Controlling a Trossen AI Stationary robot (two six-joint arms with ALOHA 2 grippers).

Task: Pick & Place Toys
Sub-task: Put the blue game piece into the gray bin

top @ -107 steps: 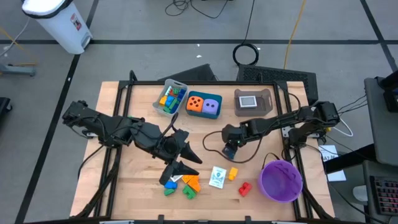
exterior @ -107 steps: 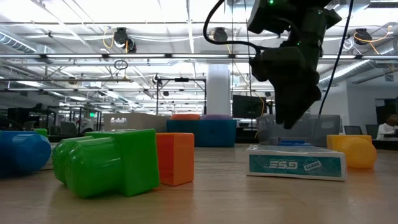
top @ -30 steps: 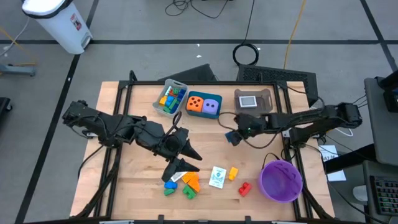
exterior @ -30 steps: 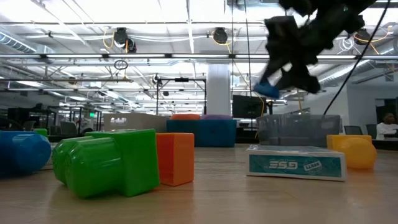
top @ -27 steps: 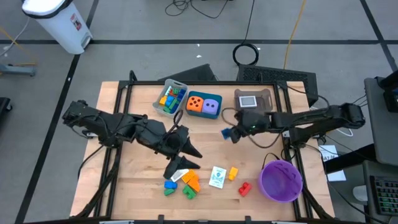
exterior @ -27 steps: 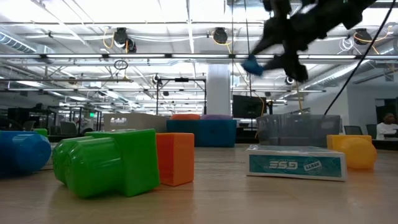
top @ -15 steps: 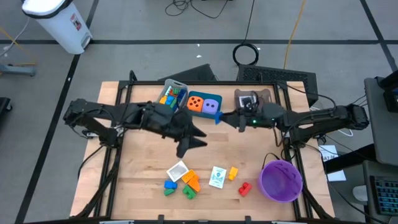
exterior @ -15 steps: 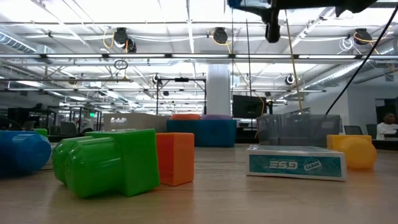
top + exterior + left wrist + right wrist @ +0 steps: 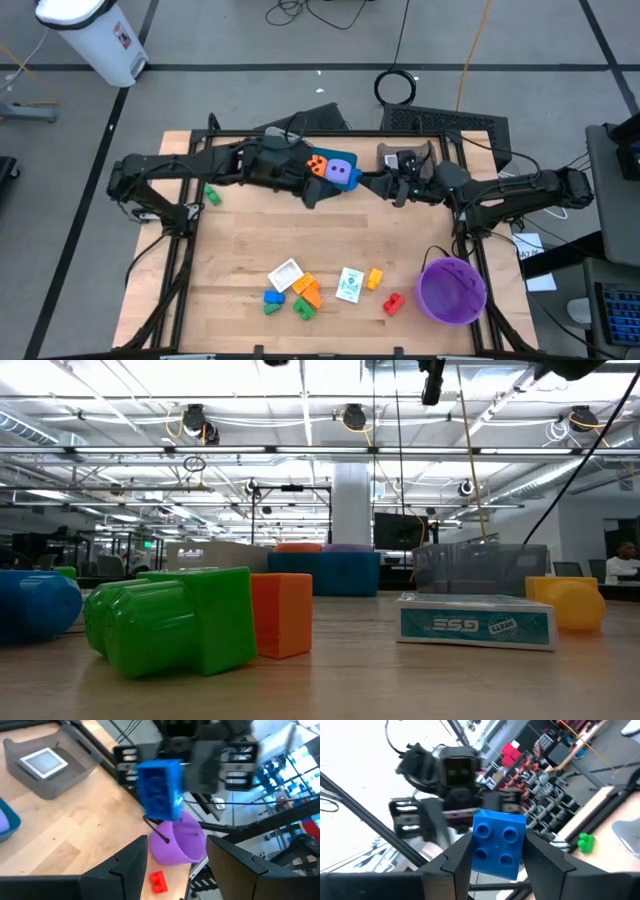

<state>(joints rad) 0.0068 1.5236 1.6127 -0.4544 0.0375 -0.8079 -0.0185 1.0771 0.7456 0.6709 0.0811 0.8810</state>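
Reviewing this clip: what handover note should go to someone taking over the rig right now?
Right gripper: shut on a blue plastic brick, raised by the back trays.
Left gripper: open, empty, facing it.
Done: purple dotted die and orange dotted die in the teal tray.
Left: place the held brick; small green brick at table's left; flat white card, yellow brick and red brick at the front.

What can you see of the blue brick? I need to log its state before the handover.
The blue brick is glossy plastic with four round studs on one face, unmarked as far as shown. It is held in the air between the right tool fingers, one at either side. The left tool faces it, open and apart from it.
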